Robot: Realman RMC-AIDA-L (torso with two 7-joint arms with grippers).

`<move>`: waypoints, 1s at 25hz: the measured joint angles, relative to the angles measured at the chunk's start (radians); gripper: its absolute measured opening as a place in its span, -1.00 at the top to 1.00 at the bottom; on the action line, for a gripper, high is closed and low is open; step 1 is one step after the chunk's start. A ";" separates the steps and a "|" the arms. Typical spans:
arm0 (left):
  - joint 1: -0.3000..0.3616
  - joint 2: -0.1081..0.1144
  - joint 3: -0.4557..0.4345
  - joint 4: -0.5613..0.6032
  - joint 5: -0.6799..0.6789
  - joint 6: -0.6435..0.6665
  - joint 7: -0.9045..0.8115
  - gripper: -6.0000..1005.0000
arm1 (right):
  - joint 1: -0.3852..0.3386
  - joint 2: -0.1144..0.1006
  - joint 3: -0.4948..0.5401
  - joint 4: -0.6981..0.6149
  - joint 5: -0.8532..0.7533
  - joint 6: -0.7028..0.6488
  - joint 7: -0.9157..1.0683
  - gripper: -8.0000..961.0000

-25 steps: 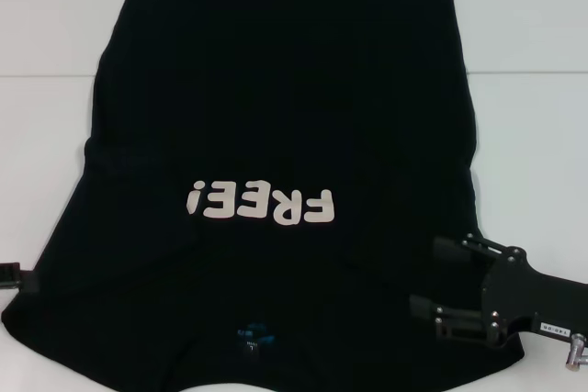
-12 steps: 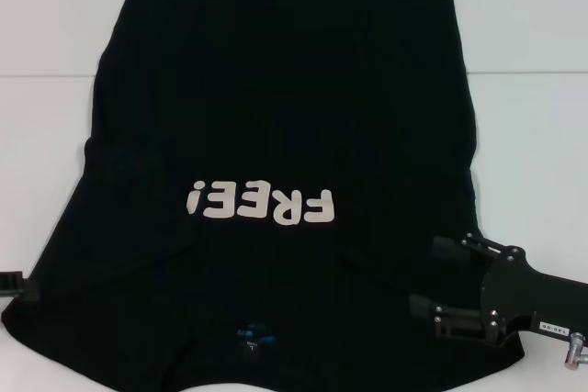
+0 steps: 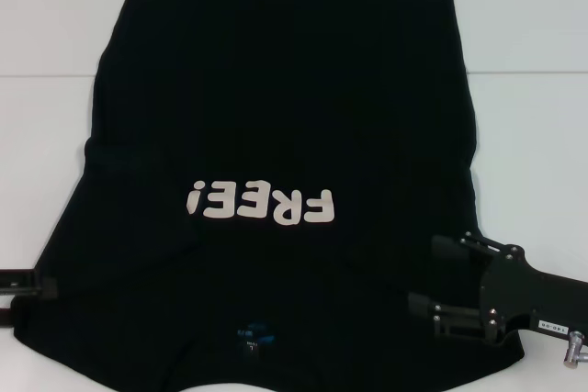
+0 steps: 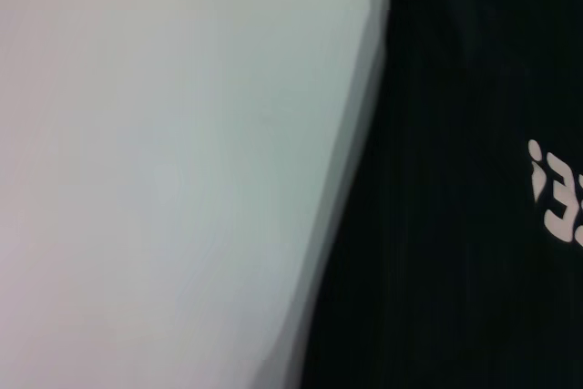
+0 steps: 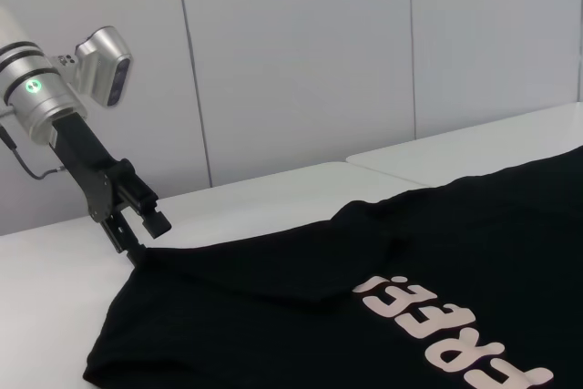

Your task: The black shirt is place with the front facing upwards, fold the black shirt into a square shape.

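The black shirt [image 3: 276, 107] lies flat on the white table, front up. Its pale "FREE!" letters [image 3: 262, 204] read upside down from the head view, and the blue neck label [image 3: 250, 332] is near the front edge. My right gripper [image 3: 432, 274] hovers open over the shirt's near right shoulder area, with nothing between its fingers. My left gripper [image 3: 32, 293] is at the shirt's near left sleeve. In the right wrist view the left gripper [image 5: 146, 239] points down at the sleeve tip with its fingers [image 5: 137, 252] apart. The left wrist view shows the shirt [image 4: 455, 225] edge.
The white table [image 3: 533, 135] extends on both sides of the shirt, with a seam line running across it behind the sleeves. A pale panelled wall [image 5: 291, 52] stands behind the table in the right wrist view.
My left gripper has moved only a little, staying at the shirt's left sleeve. The right gripper has stayed almost still.
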 joint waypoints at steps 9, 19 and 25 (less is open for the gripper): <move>-0.004 -0.005 0.003 0.004 0.000 -0.003 0.000 -0.75 | -0.001 0.000 0.000 0.000 0.000 -0.006 0.000 -0.91; 0.005 0.016 -0.005 0.005 0.037 -0.006 -0.011 -0.72 | -0.001 0.000 0.000 0.000 0.000 -0.010 0.000 -0.91; -0.002 0.011 -0.005 0.001 0.043 -0.018 -0.011 -0.70 | -0.001 0.000 0.000 0.000 0.000 -0.012 0.002 -0.91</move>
